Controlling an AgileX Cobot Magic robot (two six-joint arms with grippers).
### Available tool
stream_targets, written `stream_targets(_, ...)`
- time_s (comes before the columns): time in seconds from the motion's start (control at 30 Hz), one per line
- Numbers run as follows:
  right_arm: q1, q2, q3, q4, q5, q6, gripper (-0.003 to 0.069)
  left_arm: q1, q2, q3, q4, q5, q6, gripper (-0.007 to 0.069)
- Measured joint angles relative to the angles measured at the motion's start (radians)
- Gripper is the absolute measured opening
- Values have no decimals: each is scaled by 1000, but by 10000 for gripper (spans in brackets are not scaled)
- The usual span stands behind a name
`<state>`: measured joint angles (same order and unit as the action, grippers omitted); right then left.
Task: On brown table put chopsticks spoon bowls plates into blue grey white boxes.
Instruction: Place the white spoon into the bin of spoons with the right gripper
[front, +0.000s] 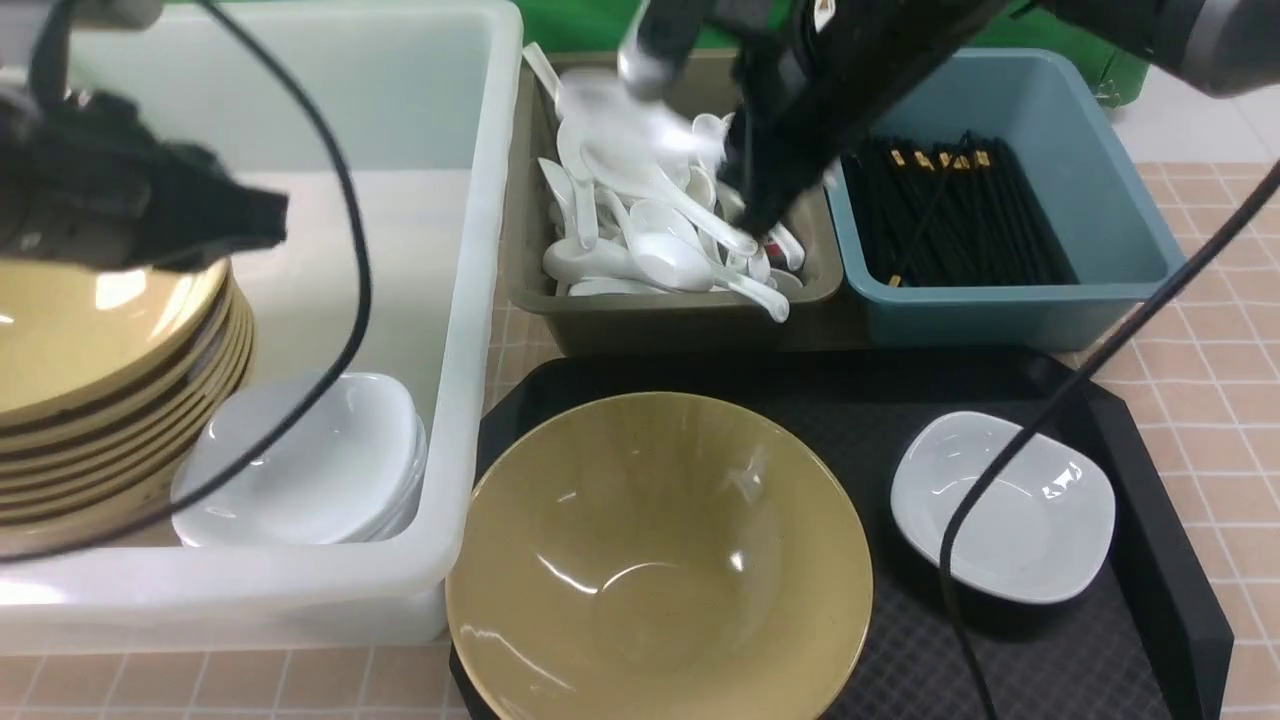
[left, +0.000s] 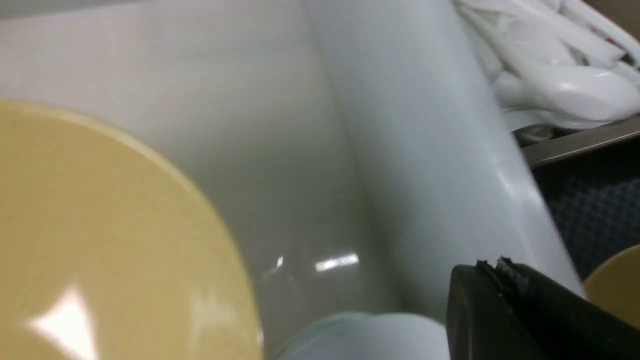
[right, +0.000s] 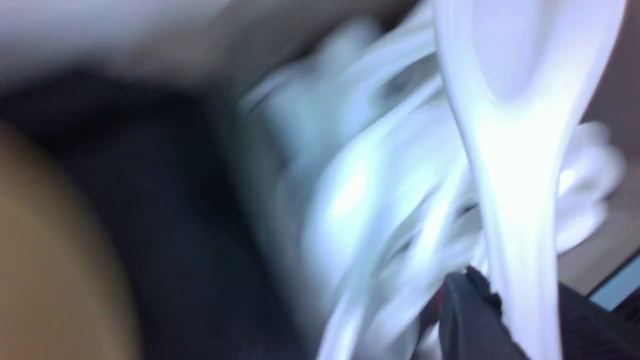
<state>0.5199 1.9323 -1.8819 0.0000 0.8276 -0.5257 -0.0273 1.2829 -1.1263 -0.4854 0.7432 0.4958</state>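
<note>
Being held in the R jaws, closed on its handle, is a glossy white soup spoon w/ a deep oval scoop (right: 520, 200), blurred in the front view & kept above the olive-grey rectangular plastic tub (front: 690, 325). Other white spoons (front: 675, 262) are heaped in that tub, handles at mixed angles. L jaws are fully shut w/ nothing gripped, & are placed over the large translucent white plastic tub (front: 465, 300), near the nested stack of wide mustard-yellow bowls (front: 110, 330). Just beside the stack, in the same tub, small rounded-square white dishes (front: 300, 460) are nested. Black chopsticks w/ gold bands (front: 980, 220) are gathered in the teal-blue rectangular plastic tub (front: 1110, 210), next to the olive-grey one. On the flat black textured tray (front: 1050, 670), a lone mustard-yellow bowl (front: 660, 540) & a lone white rounded-square dish (front: 1000, 510) are set close together, both right way up. Tubs & tray are carried by the pinkish-tan worktop w/ white grid lines (front: 1215, 380). Part of the front view, incl. the lone dish, is crossed by a black cable (front: 1080, 385).
</note>
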Motion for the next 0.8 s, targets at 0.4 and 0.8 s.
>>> stream_targets(0.4, -39, 179, -2, 0, -318, 318, 420, -28, 140, -155, -218, 197, 261, 2)
stream_targets(0.8, -40, -7, -208, 0, 326, 182, 587, -373, 387, -421, 184, 289, -41, 76)
